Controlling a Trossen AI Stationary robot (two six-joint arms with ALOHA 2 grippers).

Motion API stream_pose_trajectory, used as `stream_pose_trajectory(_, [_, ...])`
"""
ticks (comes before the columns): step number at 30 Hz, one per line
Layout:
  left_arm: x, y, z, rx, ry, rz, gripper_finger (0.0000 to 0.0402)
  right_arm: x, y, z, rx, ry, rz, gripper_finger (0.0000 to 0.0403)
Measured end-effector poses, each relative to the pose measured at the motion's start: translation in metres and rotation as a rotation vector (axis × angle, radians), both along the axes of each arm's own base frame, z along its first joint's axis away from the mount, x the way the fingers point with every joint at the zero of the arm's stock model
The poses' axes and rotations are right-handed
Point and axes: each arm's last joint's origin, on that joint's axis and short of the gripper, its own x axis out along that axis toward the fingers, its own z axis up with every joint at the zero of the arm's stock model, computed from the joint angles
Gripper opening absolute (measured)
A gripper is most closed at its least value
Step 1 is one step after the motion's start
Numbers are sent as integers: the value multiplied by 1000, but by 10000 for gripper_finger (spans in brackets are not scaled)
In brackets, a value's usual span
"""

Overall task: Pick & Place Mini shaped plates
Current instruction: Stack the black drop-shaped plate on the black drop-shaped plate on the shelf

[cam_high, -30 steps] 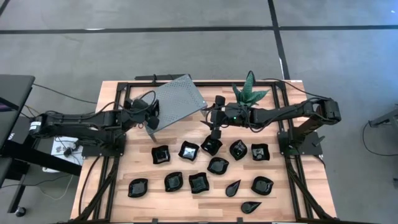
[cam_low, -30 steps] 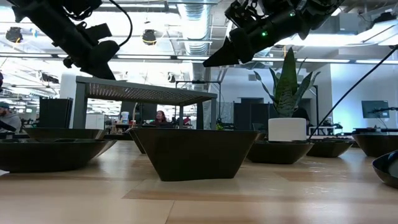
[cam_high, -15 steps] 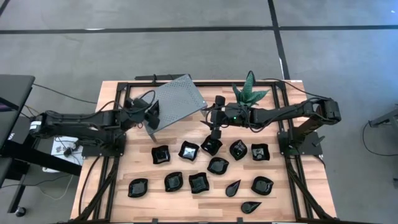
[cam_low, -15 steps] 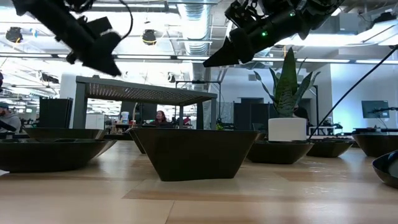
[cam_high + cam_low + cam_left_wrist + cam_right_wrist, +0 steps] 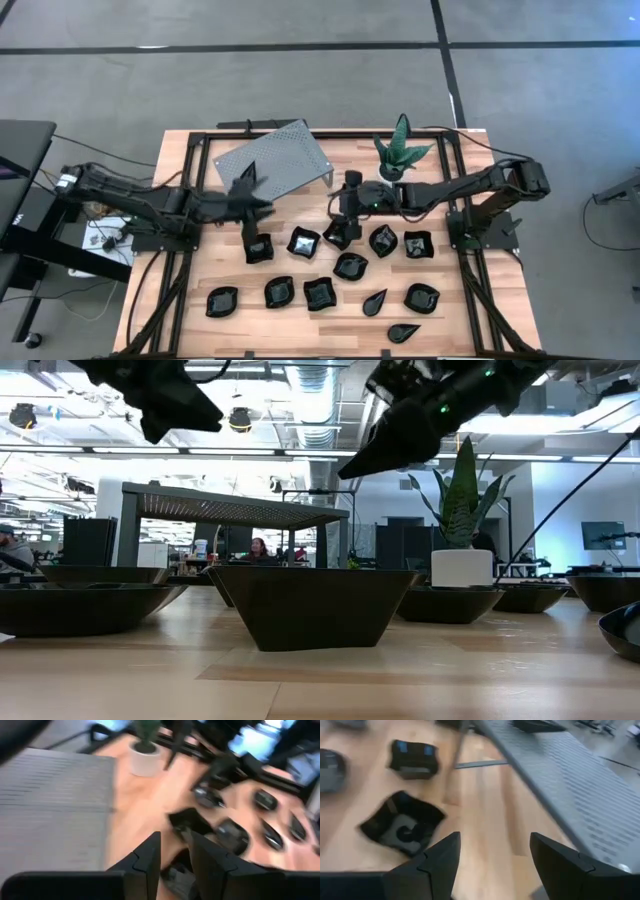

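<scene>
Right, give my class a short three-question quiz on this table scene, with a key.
1. True or false: the right arm's two-finger gripper is holding a small glossy black plate.
2. Where does the green spiky plant in its white pot stand? A: at the far edge of the wooden table, on the right arm's side. B: among the front-row plates. C: on top of the grey perforated metal stand.
3. What shape is the small glossy black plate nearest the table's front edge?

Key: 1 false, its fingers are open with nothing between them. 2 A. 3 teardrop.
</scene>
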Motion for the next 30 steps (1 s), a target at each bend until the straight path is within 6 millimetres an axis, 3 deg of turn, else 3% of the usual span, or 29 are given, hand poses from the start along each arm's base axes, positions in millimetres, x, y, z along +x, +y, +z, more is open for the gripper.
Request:
stream_pose_trajectory(6, [14,-22,-9,-2,-6,-87,102,-6,38,-5,49,53,91,234])
stream_pose_trajectory(15, [23,-27,-21,15,47,-92,102,-37,88,-27,221,346,119,234])
stream_pose_trajectory(21, [24,-28,-23,-1,51,-85,102,-57,106,-37,376,553,148,234])
stream_pose_trajectory(25, [24,-27,-22,-7,48,-83,102,-62,114,-39,509,616,177,234])
stream_pose_trajectory(30, [24,-27,-22,-8,46,-82,102,-65,125,-41,532,618,194,234])
